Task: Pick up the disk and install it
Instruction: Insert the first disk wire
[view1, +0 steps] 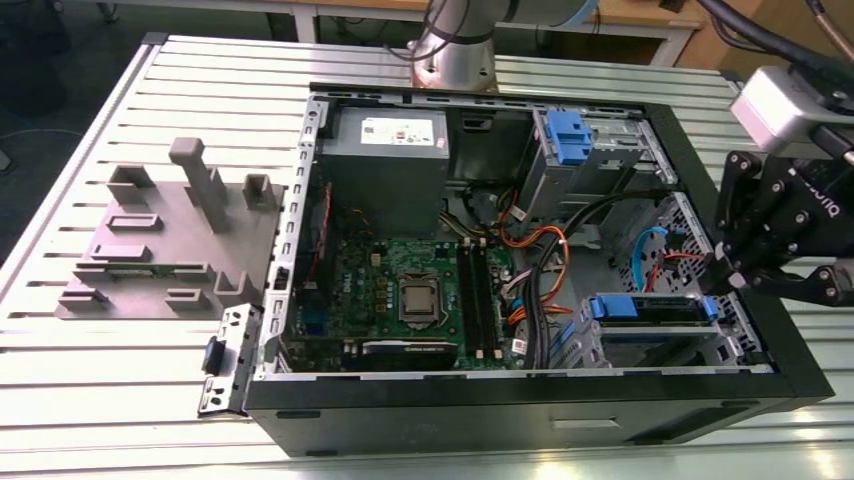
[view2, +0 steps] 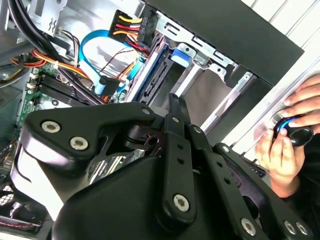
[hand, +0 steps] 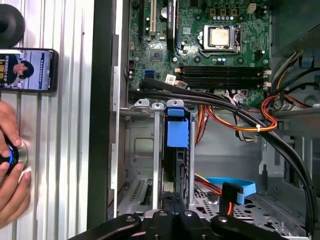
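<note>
Disk (view1: 650, 309) sits on edge in the drive cage at the exterior view's right of the open computer case (view1: 534, 405), blue rail up, so it slides along the slot. Pincer (view1: 750, 268) hangs just beside it at the case's edge; it's together. A hand (hand: 11, 175) works a knob on the tabletop (view1: 107, 350), likely steering.

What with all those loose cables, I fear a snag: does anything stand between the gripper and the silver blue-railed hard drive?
Nothing visible does. The black gripper hangs close to the silver hard drive with blue plastic rails, on edge in its metal bay. The black cable bundle crosses beyond its far end.
</note>
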